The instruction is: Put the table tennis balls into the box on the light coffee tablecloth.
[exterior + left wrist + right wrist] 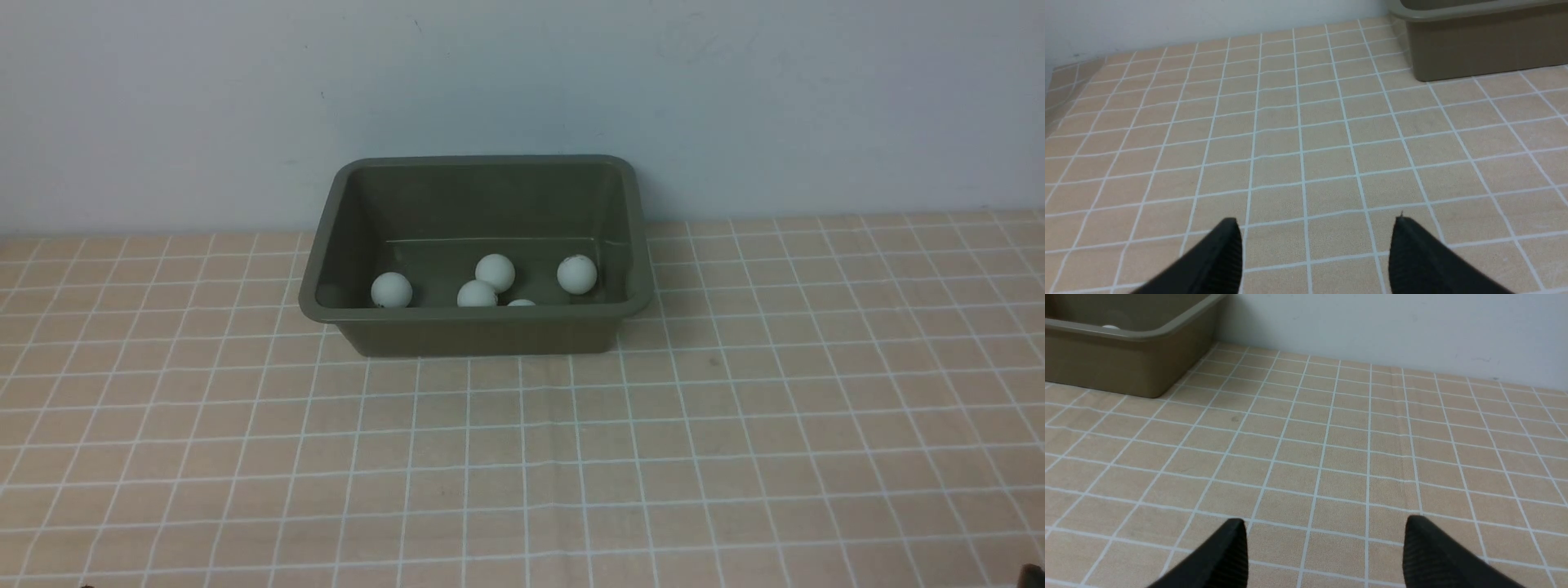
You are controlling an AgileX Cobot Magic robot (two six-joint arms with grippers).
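Against the back wall, near the far edge of the light coffee tablecloth (735, 425), sits the box (478, 331), and every other place is easiest told from it. To its left, well apart from it and low over bare cloth, the left gripper (1314, 245) hangs with its jaws spread wide and nothing between them; its wrist view shows only grid squares and one corner of the box. Inside the box lie the table tennis balls (495, 272), gathered along the near wall, which suggests they rolled that way once dropped: one toward the left corner, two touching or nearly so near the middle, a fifth just peeping over the rim beside them, and one nearer the right wall. No ball can be seen on the cloth in any view. To the right of the box, again well apart, the right gripper (1325, 543) likewise hovers released and empty above the cloth. Both arms seem drawn back to leave the box free, which fits a finished job: by my reckoning all five balls are in and nothing is left to fetch.
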